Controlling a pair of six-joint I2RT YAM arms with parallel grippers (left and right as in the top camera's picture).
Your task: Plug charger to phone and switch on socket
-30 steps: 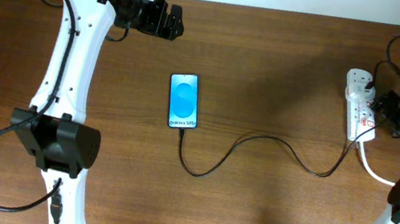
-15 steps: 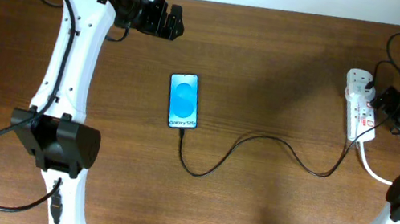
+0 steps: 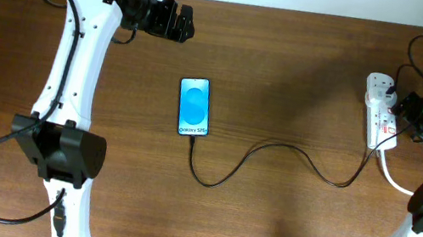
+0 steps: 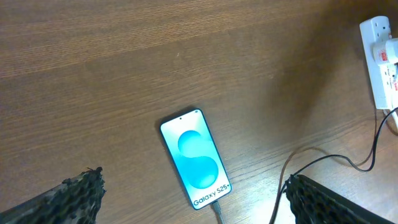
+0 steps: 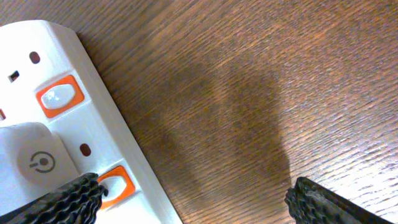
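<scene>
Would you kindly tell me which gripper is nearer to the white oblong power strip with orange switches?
Right. The right gripper sits at the power strip; the left gripper is far across the table, past the blue-screened phone.

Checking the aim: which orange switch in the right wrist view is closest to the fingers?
The lower switch, at the picture's bottom edge beside the dark finger; the other orange switch sits farther up the socket, clear of both fingers.

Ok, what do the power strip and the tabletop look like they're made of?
The power strip looks like smooth white moulded plastic with a slight sheen. The tabletop looks like brown wood or wood-look laminate from its fine grain lines; which I cannot tell.
</scene>
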